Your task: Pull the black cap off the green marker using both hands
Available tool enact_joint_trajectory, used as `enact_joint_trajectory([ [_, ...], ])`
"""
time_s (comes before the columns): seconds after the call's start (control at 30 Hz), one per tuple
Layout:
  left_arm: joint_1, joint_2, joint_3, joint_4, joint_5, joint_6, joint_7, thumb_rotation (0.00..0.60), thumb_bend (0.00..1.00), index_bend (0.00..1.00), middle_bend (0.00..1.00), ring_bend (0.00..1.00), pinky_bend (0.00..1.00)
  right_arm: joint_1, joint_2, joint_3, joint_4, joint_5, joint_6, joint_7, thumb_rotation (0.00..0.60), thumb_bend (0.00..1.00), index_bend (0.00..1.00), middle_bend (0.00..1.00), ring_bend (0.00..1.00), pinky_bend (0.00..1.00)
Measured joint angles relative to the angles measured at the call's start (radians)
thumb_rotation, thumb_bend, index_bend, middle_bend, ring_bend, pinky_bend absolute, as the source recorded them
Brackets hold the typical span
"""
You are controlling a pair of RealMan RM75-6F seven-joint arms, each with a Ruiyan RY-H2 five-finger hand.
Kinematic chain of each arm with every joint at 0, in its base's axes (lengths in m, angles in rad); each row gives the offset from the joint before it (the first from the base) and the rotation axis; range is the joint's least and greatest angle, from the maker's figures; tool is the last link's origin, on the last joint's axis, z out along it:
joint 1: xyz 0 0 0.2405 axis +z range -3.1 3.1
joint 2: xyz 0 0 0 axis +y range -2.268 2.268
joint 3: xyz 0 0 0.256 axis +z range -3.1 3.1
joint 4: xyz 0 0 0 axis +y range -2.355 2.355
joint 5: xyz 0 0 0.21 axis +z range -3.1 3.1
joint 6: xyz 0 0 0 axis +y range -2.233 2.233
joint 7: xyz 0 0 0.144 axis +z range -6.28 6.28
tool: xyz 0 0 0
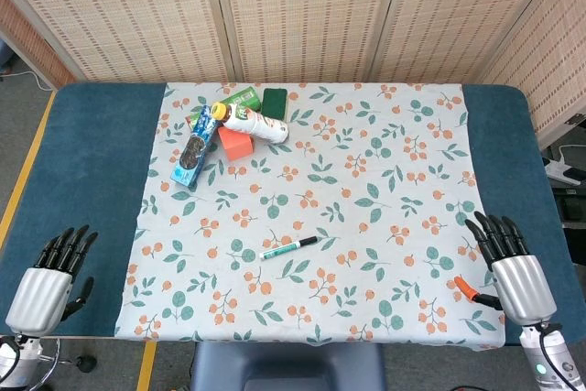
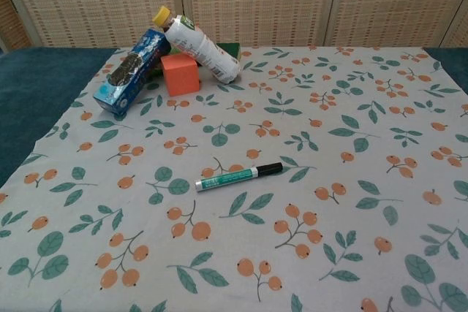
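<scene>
Green marker (image 2: 228, 177) with black cap (image 2: 269, 169); white cloth (image 1: 385, 226) with orange-berry leaf print, teal table (image 1: 82, 153), orange cube (image 2: 180, 73), blue packet (image 2: 130, 73).

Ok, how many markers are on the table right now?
1. The green marker lies capped on the floral cloth, near the front middle, between the left hand and right hand. Another could hide behind the pile at back left.

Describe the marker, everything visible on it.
The green marker lies flat on the floral tablecloth, near its front middle. Its barrel looks like plastic, green with white print, with a pale end pointing to the robot's left. The black cap is on, at the end pointing right and slightly away. Nothing touches it but the cloth. Both hands, left and right, sit at the table's near corners, well clear.
</scene>
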Motion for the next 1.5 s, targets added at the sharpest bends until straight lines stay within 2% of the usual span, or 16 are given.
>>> enact_joint_trajectory([
  [0.1, -0.002, -0.008, 0.013, -0.002, 0.03, 0.005, 0.0, 0.6, 0.48, 0.0, 0.0, 0.02, 0.22, -0.003, 0.005, -0.001, -0.011, 0.002, -0.001, -0.015, 0.469, 0.13, 0.0, 0.0, 0.0, 0.0],
  [0.17, -0.008, -0.028, 0.022, 0.001, 0.059, 0.002, 0.002, 0.6, 0.48, 0.0, 0.03, 0.09, 0.31, -0.004, 0.007, -0.003, -0.019, 0.002, -0.001, -0.021, 0.471, 0.13, 0.0, 0.0, 0.0, 0.0],
  [0.2, -0.013, -0.04, 0.026, 0.002, 0.071, -0.004, 0.005, 0.6, 0.48, 0.0, 0.05, 0.14, 0.36, -0.005, 0.007, -0.004, -0.02, 0.001, -0.001, -0.025, 0.471, 0.13, 0.0, 0.0, 0.0, 0.0],
  [0.3, -0.042, -0.072, 0.035, -0.003, 0.093, -0.053, 0.017, 0.6, 0.47, 0.09, 0.18, 0.43, 0.57, -0.006, 0.005, -0.007, -0.02, 0.002, -0.008, -0.04, 0.469, 0.13, 0.0, 0.0, 0.0, 0.0],
  [0.33, -0.058, -0.084, 0.036, -0.007, 0.096, -0.085, 0.024, 0.6, 0.47, 0.11, 0.2, 0.49, 0.62, -0.005, 0.002, -0.008, -0.02, 0.004, -0.014, -0.045, 0.468, 0.13, 0.0, 0.0, 0.0, 0.0],
  [0.47, -0.116, -0.142, 0.026, -0.025, 0.098, -0.194, 0.096, 0.6, 0.47, 0.23, 0.27, 0.65, 0.79, -0.002, -0.006, -0.008, -0.018, 0.015, -0.029, -0.063, 0.469, 0.13, 0.0, 0.0, 0.0, 0.0],
  [0.57, -0.153, -0.201, 0.01, -0.051, 0.096, -0.241, 0.187, 0.6, 0.46, 0.28, 0.33, 0.72, 0.87, -0.002, -0.011, -0.004, -0.017, 0.027, -0.035, -0.079, 0.469, 0.13, 0.0, 0.0, 0.0, 0.0],
  [0.77, -0.224, -0.307, -0.015, -0.096, 0.094, -0.348, 0.381, 0.6, 0.44, 0.28, 0.41, 0.79, 0.93, 0.003, -0.024, -0.004, -0.01, 0.046, -0.061, -0.11, 0.469, 0.13, 0.0, 0.0, 0.0, 0.0],
  [0.97, -0.293, -0.451, -0.055, -0.086, 0.061, -0.438, 0.503, 0.6, 0.41, 0.25, 0.39, 0.81, 0.94, 0.004, -0.03, 0.003, -0.005, 0.061, -0.065, -0.114, 0.468, 0.13, 0.0, 0.0, 0.0, 0.0],
  [1.23, -0.372, -0.613, -0.122, 0.049, -0.012, -0.504, 0.596, 0.6, 0.4, 0.25, 0.37, 0.81, 0.94, 0.008, -0.031, 0.015, 0.005, 0.087, -0.077, -0.113, 0.468, 0.13, 0.0, 0.0, 0.0, 0.0],
  [1.37, -0.408, -0.664, -0.152, 0.132, -0.044, -0.518, 0.621, 0.6, 0.4, 0.25, 0.36, 0.81, 0.96, 0.011, -0.031, 0.017, 0.009, 0.1, -0.085, -0.107, 0.468, 0.13, 0.0, 0.0, 0.0, 0.0],
  [1.5, -0.441, -0.691, -0.159, 0.204, -0.055, -0.529, 0.663, 0.6, 0.4, 0.26, 0.36, 0.81, 0.96, 0.009, -0.025, 0.024, 0.011, 0.11, -0.08, -0.1, 0.47, 0.13, 0.0, 0.0, 0.0, 0.0],
])
